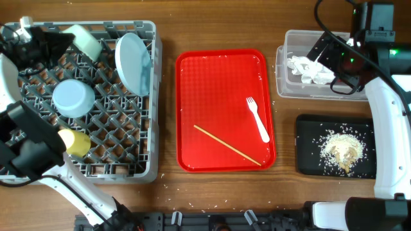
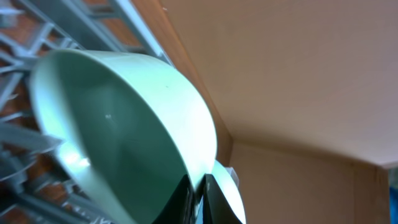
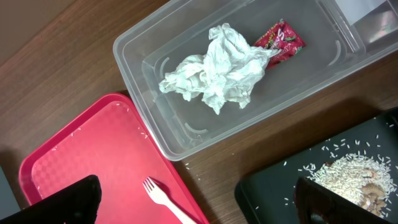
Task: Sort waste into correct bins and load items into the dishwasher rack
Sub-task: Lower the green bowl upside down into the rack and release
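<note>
My left gripper (image 1: 69, 40) is shut on the rim of the pale green bowl (image 1: 87, 40), holding it tilted over the far side of the grey dishwasher rack (image 1: 144, 128). In the left wrist view the bowl (image 2: 118, 124) fills the frame, with the fingers (image 2: 199, 199) pinching its edge. The round pale plate (image 1: 133, 61), small white bowl (image 1: 74, 97) and yellow cup (image 1: 76, 142) sit in the rack. My right gripper (image 1: 319, 50) is open and empty above the clear tub (image 3: 143, 81), which holds crumpled tissue (image 3: 214, 71) and a red wrapper (image 3: 280, 38). Rice (image 3: 354, 174) lies on the black tray (image 3: 267, 193).
The red serving tray (image 1: 221, 83) in the middle holds the white fork (image 1: 257, 119) and one wooden chopstick (image 1: 226, 144). A few rice grains are scattered on the wooden table beside the tub and black tray (image 1: 308, 163).
</note>
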`<state>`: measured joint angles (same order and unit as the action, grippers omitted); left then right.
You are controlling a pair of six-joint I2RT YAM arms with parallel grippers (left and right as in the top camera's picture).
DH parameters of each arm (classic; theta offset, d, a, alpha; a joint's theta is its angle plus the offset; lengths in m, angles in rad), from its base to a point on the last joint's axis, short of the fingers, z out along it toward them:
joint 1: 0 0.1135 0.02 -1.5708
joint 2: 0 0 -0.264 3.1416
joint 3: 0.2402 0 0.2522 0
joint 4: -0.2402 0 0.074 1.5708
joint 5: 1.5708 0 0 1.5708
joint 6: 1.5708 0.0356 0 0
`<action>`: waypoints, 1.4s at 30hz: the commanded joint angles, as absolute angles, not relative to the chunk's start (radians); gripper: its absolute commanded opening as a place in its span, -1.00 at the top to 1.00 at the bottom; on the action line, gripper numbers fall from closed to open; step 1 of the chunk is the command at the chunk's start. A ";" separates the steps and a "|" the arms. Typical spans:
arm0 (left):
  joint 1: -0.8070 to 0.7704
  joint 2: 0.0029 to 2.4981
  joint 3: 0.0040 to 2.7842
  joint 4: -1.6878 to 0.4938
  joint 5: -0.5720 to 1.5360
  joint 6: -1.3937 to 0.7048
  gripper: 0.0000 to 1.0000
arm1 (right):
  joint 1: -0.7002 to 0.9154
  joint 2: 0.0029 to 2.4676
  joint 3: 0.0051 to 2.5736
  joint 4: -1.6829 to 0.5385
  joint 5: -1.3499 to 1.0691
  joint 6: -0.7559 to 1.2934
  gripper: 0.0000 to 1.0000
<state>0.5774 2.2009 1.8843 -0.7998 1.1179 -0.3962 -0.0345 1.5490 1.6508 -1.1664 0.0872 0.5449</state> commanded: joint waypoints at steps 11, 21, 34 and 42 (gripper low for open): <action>0.739 2.205 1.882 -0.988 0.957 -0.398 0.52 | -0.035 1.554 1.654 -1.164 0.097 0.553 -1.00; 0.722 2.045 1.882 -1.022 0.854 -0.397 0.69 | -0.035 1.554 1.654 -1.164 0.097 0.553 -0.99; 0.353 2.045 1.881 -0.976 -0.050 -0.378 0.92 | -0.035 1.554 1.654 -1.164 0.097 0.553 -1.00; 0.364 2.086 1.881 -0.961 0.009 -0.369 0.92 | -0.035 1.554 1.654 -1.164 0.097 0.553 -0.99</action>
<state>0.3630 2.0514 1.8835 -0.9688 -0.0013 -0.3580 -0.0345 1.5490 1.6508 -1.1664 0.0872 0.5449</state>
